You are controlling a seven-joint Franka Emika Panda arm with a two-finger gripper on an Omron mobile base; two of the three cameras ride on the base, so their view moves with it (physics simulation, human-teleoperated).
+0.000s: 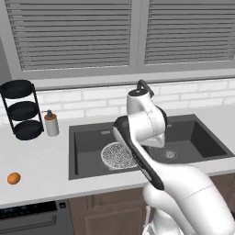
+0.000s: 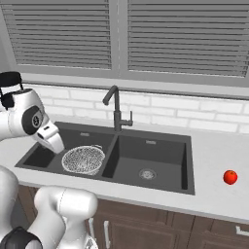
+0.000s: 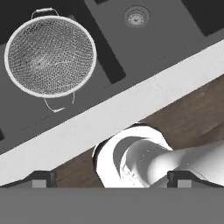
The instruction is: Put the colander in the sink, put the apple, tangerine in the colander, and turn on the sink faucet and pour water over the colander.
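While the colander (image 1: 118, 156) sits empty in the sink's (image 1: 87, 137) left basin, mid-frame: tangerine (image 1: 13, 178), lower left on the counter, far left of the arm; apple (image 2: 230, 177), right edge of the right base view, beyond the sink. Gripper (image 3: 111, 178): jaws wide, empty, raised above the sink front. Judged next: tangerine or apple.

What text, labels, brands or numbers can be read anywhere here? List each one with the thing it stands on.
None: no readable word, label, brand or number stands on anything.
pump bottle: plain, no label visible.
appliance panel below the counter: faint light marks, too small and blurred to read.
colander, sink, sink faucet, apple, tangerine, black rack: unmarked.
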